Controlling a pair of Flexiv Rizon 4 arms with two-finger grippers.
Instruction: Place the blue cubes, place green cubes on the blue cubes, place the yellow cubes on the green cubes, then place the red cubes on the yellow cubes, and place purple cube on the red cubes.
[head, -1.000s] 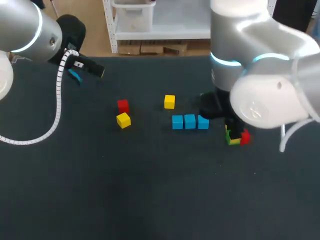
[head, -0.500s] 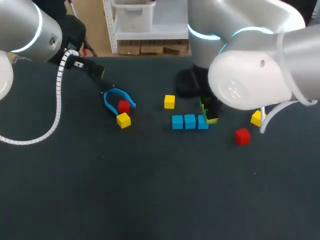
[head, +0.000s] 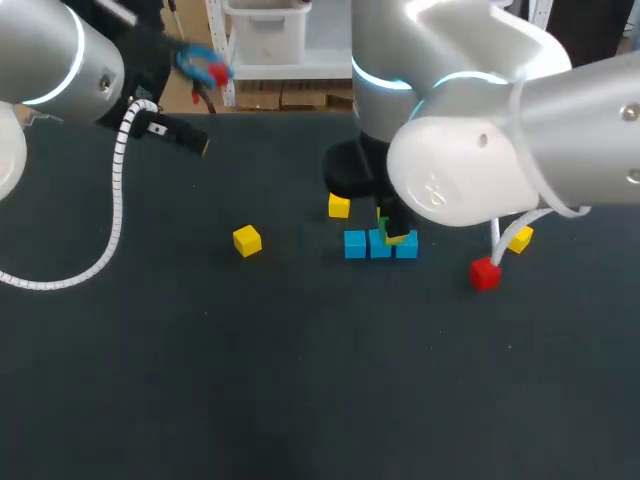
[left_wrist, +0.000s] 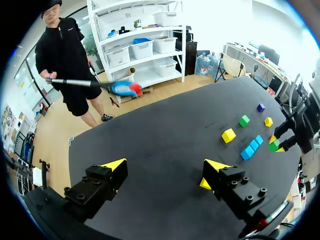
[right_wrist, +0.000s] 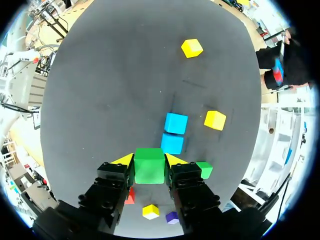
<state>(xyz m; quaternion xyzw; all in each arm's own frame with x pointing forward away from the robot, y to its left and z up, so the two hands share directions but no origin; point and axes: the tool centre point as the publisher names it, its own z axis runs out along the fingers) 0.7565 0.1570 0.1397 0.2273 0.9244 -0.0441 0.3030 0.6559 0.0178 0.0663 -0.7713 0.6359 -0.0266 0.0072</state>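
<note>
My right hand (right_wrist: 149, 160) is clamped on a green cube (right_wrist: 149, 165), with a finger pressed to each side of it. It holds the cube over the right part of the blue cubes (head: 380, 244), three of them touching in a row near the middle of the bench (head: 300, 400). I cannot tell whether the cube rests on them or hangs just above.

My left hand (left_wrist: 165, 167) is spread wide with nothing between its fingers. It is up near the far left of the bench, well apart from all the cubes.

A yellow cube (head: 339, 206) sits just behind the left end of the blue row. A second yellow cube (head: 247, 239) lies alone off to the left. A third yellow cube (head: 519, 238) is to the right, near a red cube (head: 485, 273).

From the right wrist I also see a spare green cube (right_wrist: 204, 169) just beside the hand, and a purple cube (right_wrist: 172, 217) showing under it.

Past the bench's far edge a person (left_wrist: 65, 55) holds a pole with a blue grabber (head: 198, 60), which grips the other red cube (head: 218, 72).
</note>
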